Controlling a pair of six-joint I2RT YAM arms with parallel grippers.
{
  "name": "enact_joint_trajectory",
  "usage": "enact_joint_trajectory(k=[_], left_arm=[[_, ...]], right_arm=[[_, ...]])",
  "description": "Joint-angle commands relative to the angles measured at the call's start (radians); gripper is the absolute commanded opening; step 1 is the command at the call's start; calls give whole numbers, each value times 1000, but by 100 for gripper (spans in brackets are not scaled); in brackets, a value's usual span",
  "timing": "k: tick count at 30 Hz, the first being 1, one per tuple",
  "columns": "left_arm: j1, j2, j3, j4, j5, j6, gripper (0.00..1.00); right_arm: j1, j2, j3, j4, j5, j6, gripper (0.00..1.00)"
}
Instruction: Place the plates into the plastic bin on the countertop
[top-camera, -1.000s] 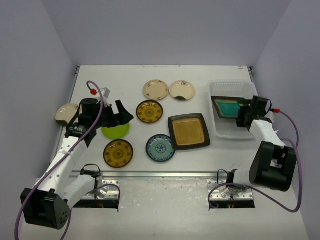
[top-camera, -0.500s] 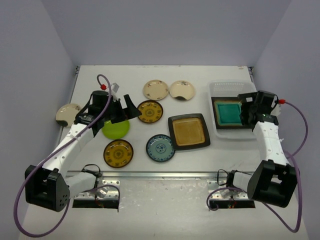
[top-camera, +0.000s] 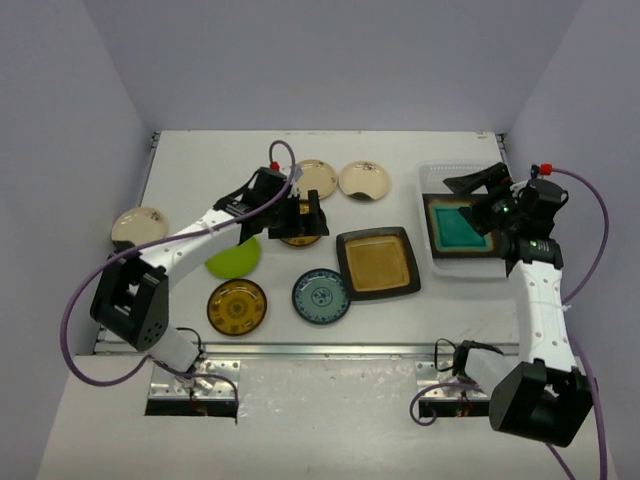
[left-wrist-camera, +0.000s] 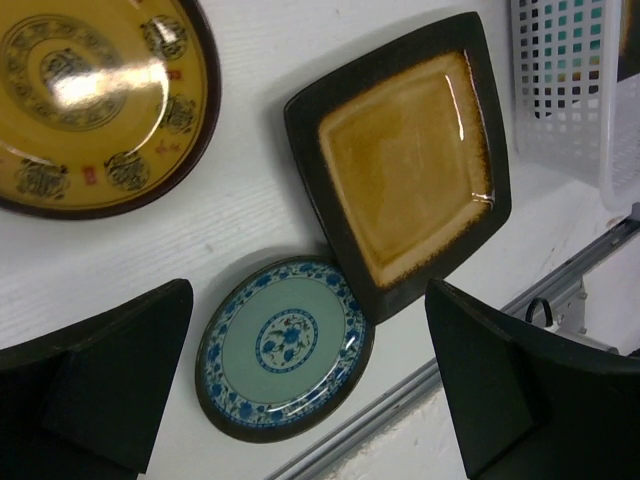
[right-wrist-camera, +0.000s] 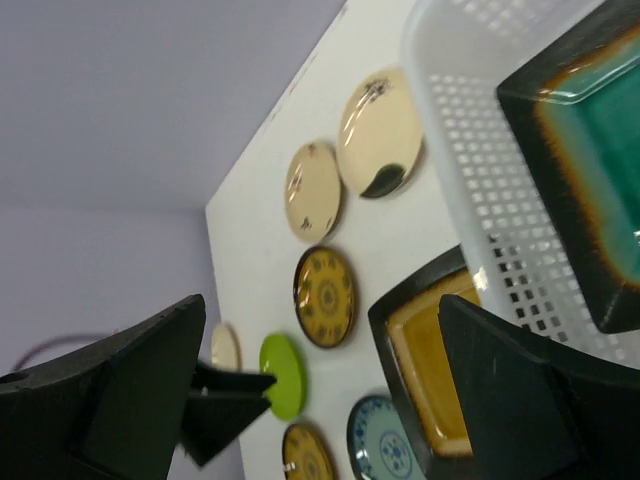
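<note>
A teal square plate (top-camera: 460, 228) lies flat in the plastic bin (top-camera: 432, 180) at the right. My right gripper (top-camera: 478, 200) hovers open and empty above it; the plate (right-wrist-camera: 590, 180) and the bin (right-wrist-camera: 470, 150) show in the right wrist view. My left gripper (top-camera: 298, 220) is open and empty above an amber-patterned plate (left-wrist-camera: 90, 100) at the table's middle. An amber square plate (top-camera: 377, 263) and a blue-white plate (top-camera: 321, 296) lie just beyond it, also in the left wrist view (left-wrist-camera: 410, 170) (left-wrist-camera: 285, 345).
On the countertop (top-camera: 200, 160) lie a lime green plate (top-camera: 228, 262), a second amber-patterned plate (top-camera: 237, 306), two cream plates (top-camera: 312, 178) (top-camera: 364, 180) at the back and one cream plate (top-camera: 135, 226) at the left edge. A metal rail (top-camera: 320, 350) runs along the near edge.
My right gripper let go of the teal plate, which settled flat in the bin, and rose. My left arm swung from the lime plate to the middle amber-patterned plate.
</note>
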Motion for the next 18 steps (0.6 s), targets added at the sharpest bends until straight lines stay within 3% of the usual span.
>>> enact_joint_trajectory(k=[1,7,18], left_arm=[[-77,149,166,-2,-37,38,100],[-160,249,157,112,-86,-56,99],[-168,401,145,226,-102,-138,93]], right_arm=[[6,-95,-23,54,-250,-147,99],[4,-206,-109,57,-305,-168,99],[4,-238,-153,117,-414,-146,99]])
